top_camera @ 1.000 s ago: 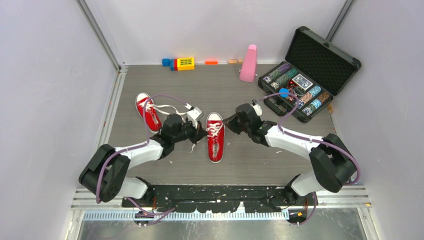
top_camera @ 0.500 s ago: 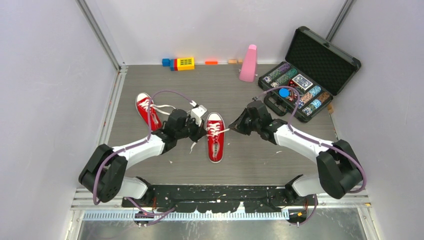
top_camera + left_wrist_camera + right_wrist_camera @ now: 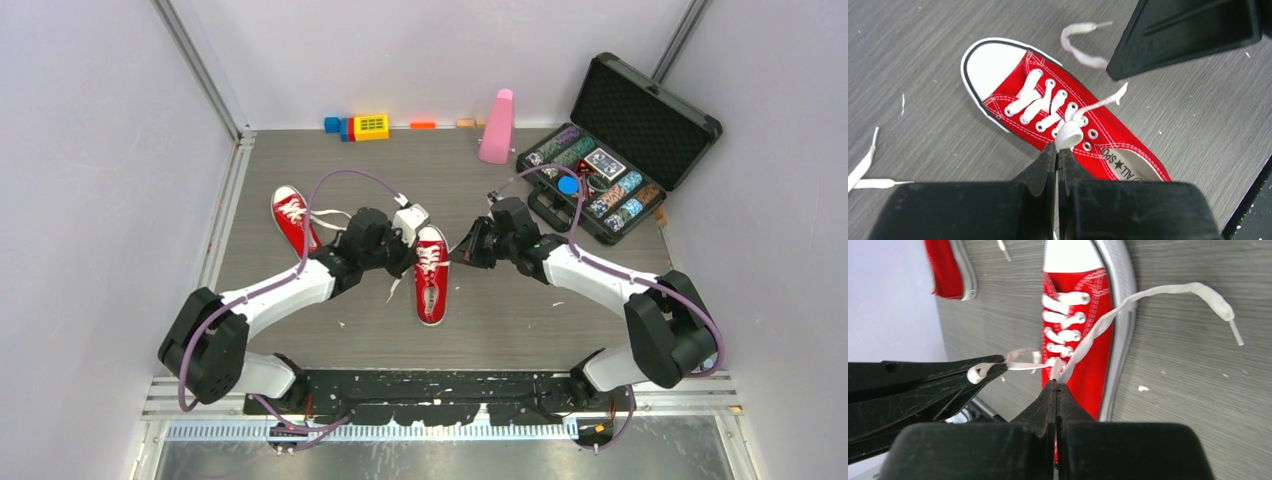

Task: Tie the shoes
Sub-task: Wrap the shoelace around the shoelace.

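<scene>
Two red shoes with white laces lie on the grey table: one in the middle (image 3: 432,275) (image 3: 1048,102) (image 3: 1079,325) and one to the left (image 3: 296,220) (image 3: 948,265). My left gripper (image 3: 405,255) (image 3: 1058,148) hovers over the middle shoe's left side, shut on a folded white lace loop (image 3: 1069,133) (image 3: 979,372). From the shoe's right, my right gripper (image 3: 462,250) (image 3: 1055,385) is shut on the other lace strand, whose free end (image 3: 1218,302) trails over the table. The two grippers' tips are close together above the eyelets.
An open black case of poker chips (image 3: 620,150) stands at the back right. A pink cone-shaped object (image 3: 497,127) and coloured blocks (image 3: 358,127) sit along the back wall. Loose laces of the left shoe (image 3: 335,215) lie beside my left arm.
Both grippers stayed shut on the laces. My left gripper barely moved over the middle shoe; my right gripper shifted slightly toward the front.
</scene>
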Tool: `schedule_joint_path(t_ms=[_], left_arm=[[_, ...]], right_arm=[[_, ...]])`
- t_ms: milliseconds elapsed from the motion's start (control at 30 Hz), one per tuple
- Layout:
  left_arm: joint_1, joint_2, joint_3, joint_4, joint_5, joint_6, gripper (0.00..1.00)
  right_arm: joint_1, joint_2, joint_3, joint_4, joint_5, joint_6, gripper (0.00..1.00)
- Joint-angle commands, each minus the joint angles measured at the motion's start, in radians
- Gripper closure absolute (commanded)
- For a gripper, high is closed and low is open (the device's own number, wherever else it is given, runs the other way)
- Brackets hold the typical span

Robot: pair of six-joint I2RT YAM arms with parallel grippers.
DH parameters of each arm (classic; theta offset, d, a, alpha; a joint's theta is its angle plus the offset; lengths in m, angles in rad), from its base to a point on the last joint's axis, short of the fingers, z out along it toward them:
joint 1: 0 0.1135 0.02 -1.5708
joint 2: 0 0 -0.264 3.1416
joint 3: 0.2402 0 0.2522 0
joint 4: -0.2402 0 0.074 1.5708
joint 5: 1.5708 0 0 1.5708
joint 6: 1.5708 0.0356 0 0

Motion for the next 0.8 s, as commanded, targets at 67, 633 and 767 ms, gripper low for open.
schedule_joint_path(t_ms=[67, 633, 767], left_arm=[[-0.006, 0.027, 0.089, -0.068, 0.016, 0.067, 1.0], [-0.007, 0.1, 0.108, -0.031, 0.096, 0.133, 1.0], [-0.006, 0.125, 0.131, -0.042, 0.081, 0.127, 1.0]], right_arm=[[-0.012, 0.036, 0.049, 0.205, -0.167, -0.03, 1.0], [-0.07, 0.208, 0.03, 0.506, -0.366, 0.086, 0.92], [-0.073, 0.219, 0.022, 0.53, -0.384, 0.097, 0.91]])
